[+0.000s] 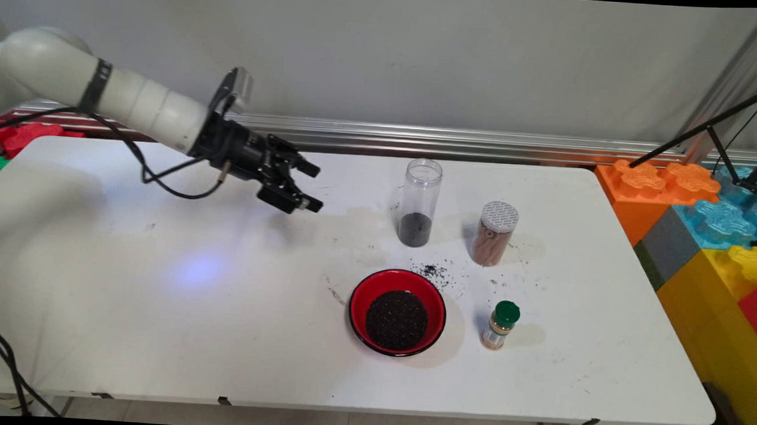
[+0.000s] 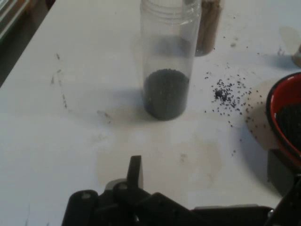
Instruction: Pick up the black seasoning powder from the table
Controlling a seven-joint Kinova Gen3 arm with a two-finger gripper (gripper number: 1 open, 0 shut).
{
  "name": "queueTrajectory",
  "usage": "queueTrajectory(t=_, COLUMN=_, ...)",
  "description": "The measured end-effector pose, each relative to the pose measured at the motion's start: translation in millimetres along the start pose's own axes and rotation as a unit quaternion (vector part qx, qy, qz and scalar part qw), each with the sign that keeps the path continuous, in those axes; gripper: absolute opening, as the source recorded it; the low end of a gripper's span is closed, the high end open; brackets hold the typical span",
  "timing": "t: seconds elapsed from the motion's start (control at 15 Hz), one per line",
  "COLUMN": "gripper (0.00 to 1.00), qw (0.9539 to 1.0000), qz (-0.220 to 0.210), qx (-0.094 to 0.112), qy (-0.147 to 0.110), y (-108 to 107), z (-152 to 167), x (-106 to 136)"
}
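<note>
- Gripper (image 1: 312, 186) spread open, empty, above the table (image 1: 156, 330), left of the jar (image 1: 420, 203).
- Jar upright, lidless, dark seeds at bottom.
- Red bowl (image 1: 397, 312) of seeds in front of the jar; spilled seeds (image 1: 436, 270) between.

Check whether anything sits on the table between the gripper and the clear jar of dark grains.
Nothing visible does. The gripper is open, left of the clear jar, and only bare table lies between them. The red bowl and scattered grains lie nearer the camera, off that line.

We see clear jar (image 2: 167, 61) upright, dark seeds at base, scattered seeds (image 2: 226, 93) right of jar, red bowl (image 2: 276, 101) farther right, gripper (image 2: 207, 181) fingers spread below jar.
</note>
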Motion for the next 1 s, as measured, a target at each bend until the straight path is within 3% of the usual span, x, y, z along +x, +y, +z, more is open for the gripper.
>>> queueTrajectory(t=0.27, gripper=1.00, qw=0.9999, qz=0.006, qx=0.000, qy=0.009, y=2, z=33, x=12)
queueTrajectory(t=0.6, gripper=1.00, qw=0.9989, qz=0.000, qx=-0.002, qy=0.047, y=1, z=60, x=18)
queueTrajectory(t=1.0, gripper=1.00, qw=0.9957, qz=-0.006, qx=-0.005, qy=0.092, y=-3, z=83, x=9)
